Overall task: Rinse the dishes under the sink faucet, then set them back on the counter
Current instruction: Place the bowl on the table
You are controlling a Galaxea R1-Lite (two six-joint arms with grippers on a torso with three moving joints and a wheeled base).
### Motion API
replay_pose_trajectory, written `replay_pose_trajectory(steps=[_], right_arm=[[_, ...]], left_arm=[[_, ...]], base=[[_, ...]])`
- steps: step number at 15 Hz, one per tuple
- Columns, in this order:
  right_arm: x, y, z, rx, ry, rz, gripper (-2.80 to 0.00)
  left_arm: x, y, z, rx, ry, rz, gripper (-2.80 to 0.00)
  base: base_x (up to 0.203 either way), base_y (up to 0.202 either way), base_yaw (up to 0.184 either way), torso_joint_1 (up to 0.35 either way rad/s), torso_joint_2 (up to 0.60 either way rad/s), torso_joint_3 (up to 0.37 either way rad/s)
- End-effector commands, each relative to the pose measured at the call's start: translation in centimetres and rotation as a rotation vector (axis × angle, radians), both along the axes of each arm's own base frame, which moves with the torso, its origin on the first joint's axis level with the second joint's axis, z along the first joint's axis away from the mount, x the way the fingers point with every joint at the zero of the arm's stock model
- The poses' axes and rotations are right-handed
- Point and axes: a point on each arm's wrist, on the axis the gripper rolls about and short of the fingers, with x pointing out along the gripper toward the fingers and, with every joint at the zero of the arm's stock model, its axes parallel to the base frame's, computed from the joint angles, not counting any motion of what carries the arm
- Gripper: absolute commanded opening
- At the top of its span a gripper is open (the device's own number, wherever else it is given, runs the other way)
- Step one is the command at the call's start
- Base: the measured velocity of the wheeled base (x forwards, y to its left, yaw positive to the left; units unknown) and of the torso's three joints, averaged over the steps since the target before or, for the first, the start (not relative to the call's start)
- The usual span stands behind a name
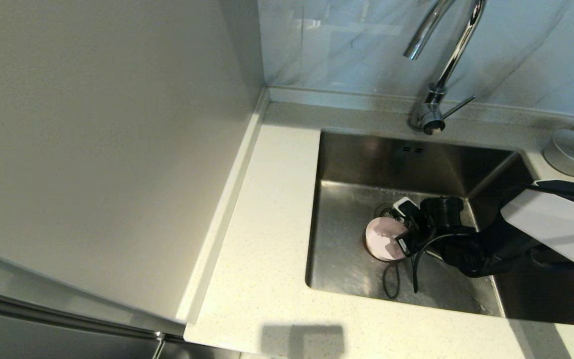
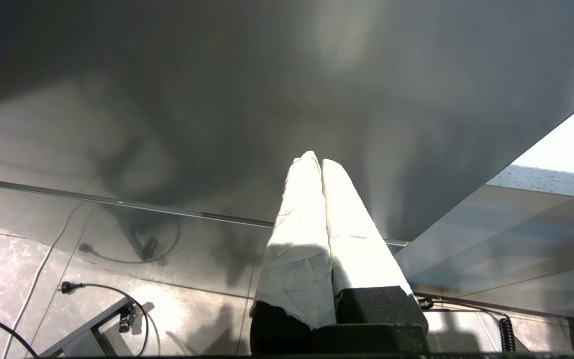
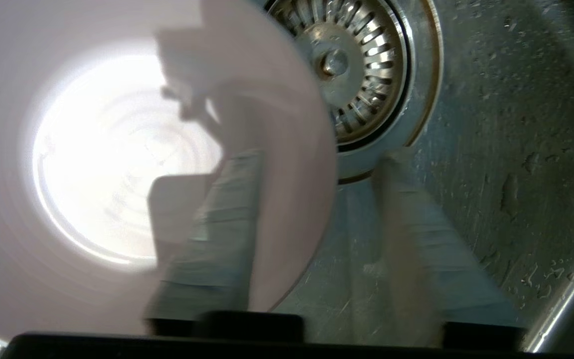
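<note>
The counter point(image 1: 267, 209), off-white and finely speckled, wrapped around the sink point(image 1: 357, 164) on its left, back and near sides, with a raised rim along its back and left edge. The sink faucet point(image 1: 439, 65) stood on the strip behind the sink. At the sink's far right corner a pale grey bowl point(image 1: 573, 152) sat on the counter (upside down, it seemed). On the sink's steel floor, beside the strainer drain point(image 3: 361, 75), lay the pale pink bowl point(image 1: 384, 238).
</note>
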Motion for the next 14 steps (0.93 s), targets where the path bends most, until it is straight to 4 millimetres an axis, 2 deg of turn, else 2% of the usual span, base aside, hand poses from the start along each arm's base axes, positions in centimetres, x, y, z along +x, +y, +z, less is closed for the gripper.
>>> replay_pose_trajectory(steps=[1,8,14], right_arm=[[0.0,0.0,0.9,0.021,-0.024,-0.011,-2.8],[-0.4,-0.5,4.5,0.078,-0.108,-0.044,-2.8],[-1.0,-2.3,8.7,0.091,-0.211,-0.084,-2.8]], left_arm=[[0.0,0.0,0.0,-0.001,-0.004,0.001,-2.8],[0.0,0.0,0.0,-0.001,-0.004,0.001,-2.8],[0.0,0.0,0.0,-0.001,-0.004,0.001,-2.8]], base=[[0.0,0.0,0.0,0.0,0.0,0.0],[0.0,0.0,0.0,0.0,0.0,0.0],[0.0,0.0,0.0,0.0,0.0,0.0]])
